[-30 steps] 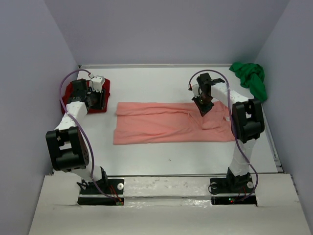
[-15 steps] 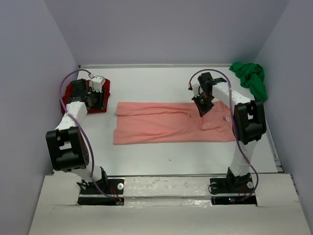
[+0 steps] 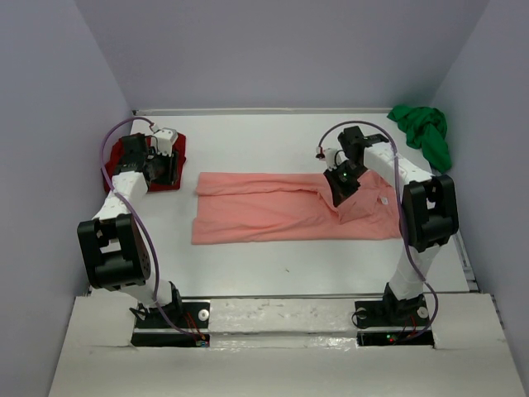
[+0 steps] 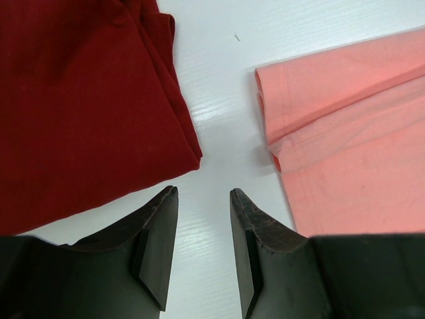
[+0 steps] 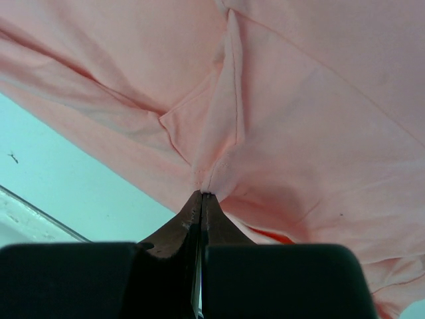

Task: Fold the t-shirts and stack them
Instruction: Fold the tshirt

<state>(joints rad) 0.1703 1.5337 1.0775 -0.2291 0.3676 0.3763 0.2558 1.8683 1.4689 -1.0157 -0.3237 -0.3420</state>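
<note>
- Right wrist view: my right gripper [image 5: 201, 199] pinches a raised fold of the salmon-pink t-shirt [image 5: 285, 119], which lies spread on the table [image 3: 248, 141].
- Left of that shirt, my left gripper [image 4: 202, 193] hovers half-open and empty, beside the dark red t-shirt [image 4: 80, 100].
- Beyond the pink shirt's right end, the bright green t-shirt [image 3: 423, 132] lies crumpled.

3 shirts in play on the worktop [image 3: 248, 265]. The salmon-pink shirt [image 3: 273, 217] lies spread flat across the middle, long side running left to right, and a small ridge of cloth near its right end is pinched between the tips of the right pincer [image 5: 201, 195]. The dark red shirt [image 4: 80, 100] sits compact and flat at far left, a bare strip separating it from the pink. The bright green shirt [image 3: 423, 132] is a crumpled heap in the far right corner.
</note>
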